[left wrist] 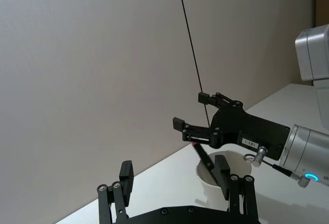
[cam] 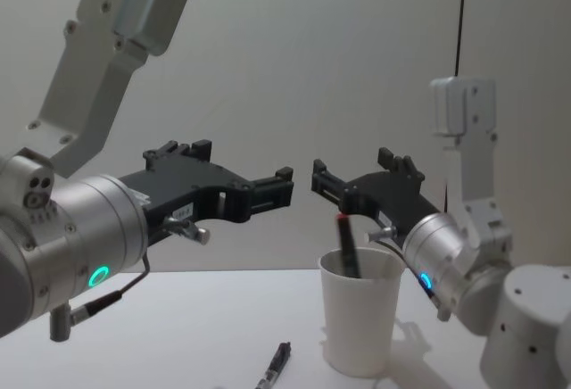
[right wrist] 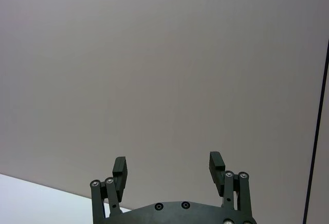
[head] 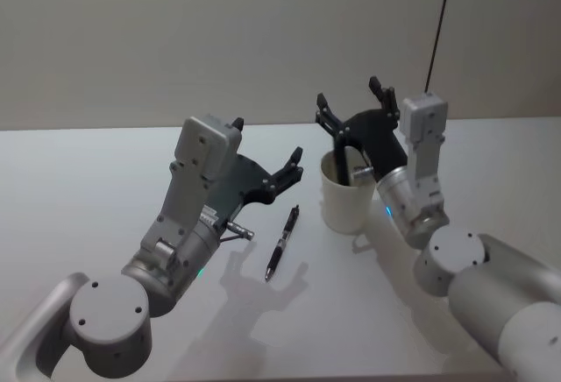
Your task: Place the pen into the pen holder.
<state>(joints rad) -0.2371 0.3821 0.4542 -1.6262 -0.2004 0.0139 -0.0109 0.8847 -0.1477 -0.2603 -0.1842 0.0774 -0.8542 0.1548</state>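
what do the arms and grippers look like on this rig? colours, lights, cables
The left arm and right arm are silver-grey with round joints and a white boxy module at the wrist. The left gripper and right gripper are black flat plates with two linkage fingers, visible screws and a small white label. Each wrist carries a lit cyan ring and a thin cable on a metal plug.

I counted two pens: one loose pen (head: 283,240) on the single table (head: 88,189) and one standing pen (cam: 346,248) inside the one white paper cup (cam: 361,326). I had two grippers, my left gripper (left wrist: 174,172) and my right gripper (right wrist: 167,163), each with two fingers. One black cable (head: 441,23) hung behind.
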